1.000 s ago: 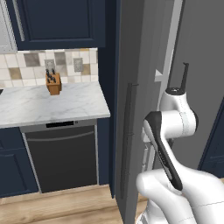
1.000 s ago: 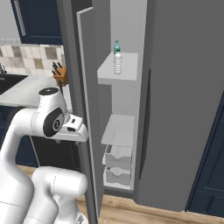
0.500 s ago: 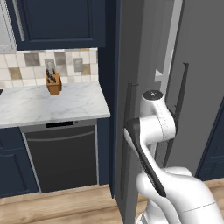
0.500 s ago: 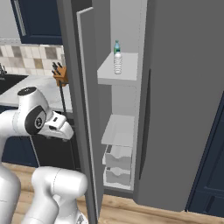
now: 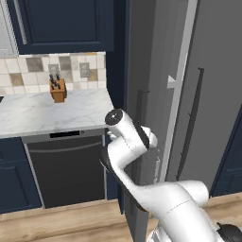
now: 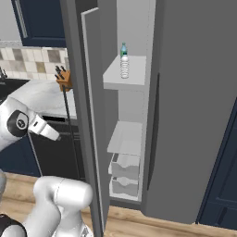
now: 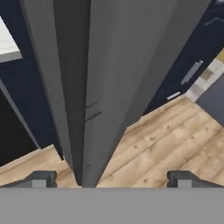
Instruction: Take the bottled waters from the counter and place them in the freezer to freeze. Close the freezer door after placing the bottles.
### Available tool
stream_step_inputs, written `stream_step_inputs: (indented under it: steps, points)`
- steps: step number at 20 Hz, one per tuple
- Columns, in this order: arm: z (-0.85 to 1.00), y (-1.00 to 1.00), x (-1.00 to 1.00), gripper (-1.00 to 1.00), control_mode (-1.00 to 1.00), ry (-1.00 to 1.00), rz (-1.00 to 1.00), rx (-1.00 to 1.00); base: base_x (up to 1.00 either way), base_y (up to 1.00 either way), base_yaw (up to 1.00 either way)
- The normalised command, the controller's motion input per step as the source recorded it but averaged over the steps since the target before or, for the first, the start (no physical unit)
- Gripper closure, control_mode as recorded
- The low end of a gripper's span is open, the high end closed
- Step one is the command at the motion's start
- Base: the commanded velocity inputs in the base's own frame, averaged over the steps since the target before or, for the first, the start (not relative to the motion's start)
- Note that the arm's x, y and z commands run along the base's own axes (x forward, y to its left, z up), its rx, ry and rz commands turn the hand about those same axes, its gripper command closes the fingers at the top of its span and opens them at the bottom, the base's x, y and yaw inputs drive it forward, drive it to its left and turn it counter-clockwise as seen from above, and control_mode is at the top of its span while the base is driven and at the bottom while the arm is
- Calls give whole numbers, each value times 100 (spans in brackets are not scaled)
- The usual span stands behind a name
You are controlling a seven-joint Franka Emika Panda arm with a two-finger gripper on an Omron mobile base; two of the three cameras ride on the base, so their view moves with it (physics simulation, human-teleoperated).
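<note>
At the left of the right base view the white arm sits outside the open freezer door (image 6: 95,115); right of it, both bottled waters (image 6: 124,62) stand on the freezer's upper shelf (image 6: 115,78). In the hand view the gripper (image 7: 111,178) faces the door's edge, jaws released and empty. Closing is the step in hand: next, push the panel shut.

The white arm folds at its elbow, forearm reaching low and forward. The gripper (image 7: 112,178) stands wide open, its fingertips (image 7: 41,178) spread apart, empty.
</note>
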Motion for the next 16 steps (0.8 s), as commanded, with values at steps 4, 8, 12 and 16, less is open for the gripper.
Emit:
stream_step_inputs:
  steps: [4, 8, 12, 16]
  points:
    - [-1, 41, 98, -100, -100, -37, -32, -25, 0, 0, 0]
    - [-18, 37, 81, -100, -100, -21, -34, -20, 0, 0, 0]
    - [-29, 4, 46, -100, -100, -10, -32, -8, 0, 0, 0]
    - [-4, -24, 21, -100, -100, -10, -22, 0, 0, 0, 0]
